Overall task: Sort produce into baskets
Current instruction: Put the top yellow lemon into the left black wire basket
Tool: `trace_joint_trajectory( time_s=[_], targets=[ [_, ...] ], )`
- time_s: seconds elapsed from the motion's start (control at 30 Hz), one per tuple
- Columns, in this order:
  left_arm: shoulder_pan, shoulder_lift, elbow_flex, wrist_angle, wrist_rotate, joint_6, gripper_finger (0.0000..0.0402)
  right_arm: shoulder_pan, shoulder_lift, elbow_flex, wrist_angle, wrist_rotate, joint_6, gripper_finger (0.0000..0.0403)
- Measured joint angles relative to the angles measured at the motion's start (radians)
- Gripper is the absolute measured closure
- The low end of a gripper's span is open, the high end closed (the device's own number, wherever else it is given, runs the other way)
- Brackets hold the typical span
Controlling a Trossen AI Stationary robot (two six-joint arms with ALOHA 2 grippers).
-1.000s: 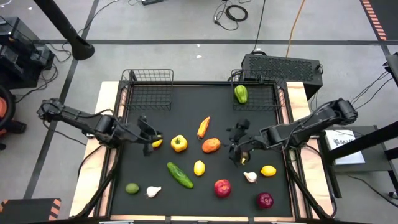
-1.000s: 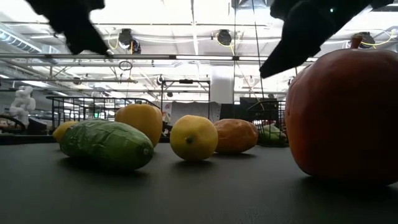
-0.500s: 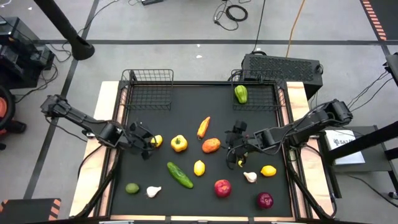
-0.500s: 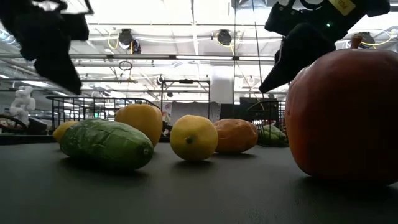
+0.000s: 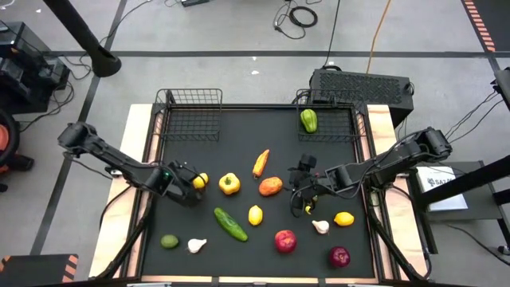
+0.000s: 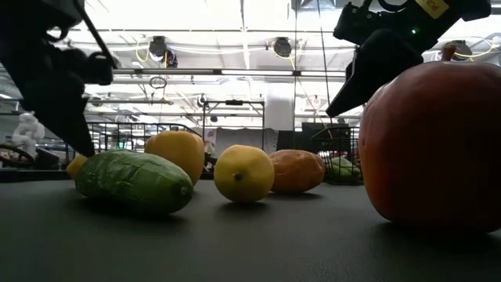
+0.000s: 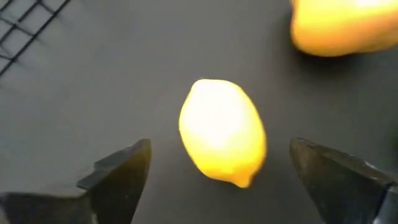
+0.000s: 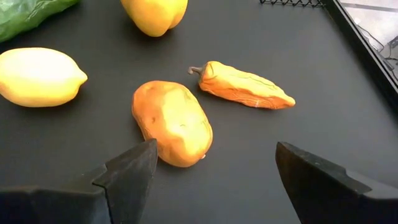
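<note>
Yellow plastic lemon (image 7: 222, 131) is lying on the black bench (image 5: 239, 143), framed by the released left pincer (image 5: 188, 187); right pincer (image 8: 214, 177) is hovering spread above an orange lumpy vegetable (image 8: 172, 122).

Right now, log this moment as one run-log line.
left gripper: open, around lemon | right gripper: open, above orange potato | green pepper: in right basket

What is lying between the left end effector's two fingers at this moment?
A yellow lemon lies on the black mat between the open fingers of the left end effector. They do not touch it. The left wrist view shows this.
</note>
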Motion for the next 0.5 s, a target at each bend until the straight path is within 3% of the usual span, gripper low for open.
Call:
trace_joint_trajectory(
  time_s=[0.33, 0.5],
  targets=[
    [0.000, 0.149, 0.000, 0.016, -0.023, 0.051, 0.0021, 0.000, 0.000, 0.000, -0.001, 0.000, -0.003, 0.0085],
    [0.000, 0.191, 0.000, 0.054, -0.027, 0.135, 0.0048, 0.000, 0.000, 0.000, 0.000, 0.001, -0.004, 0.0085]
  ],
)
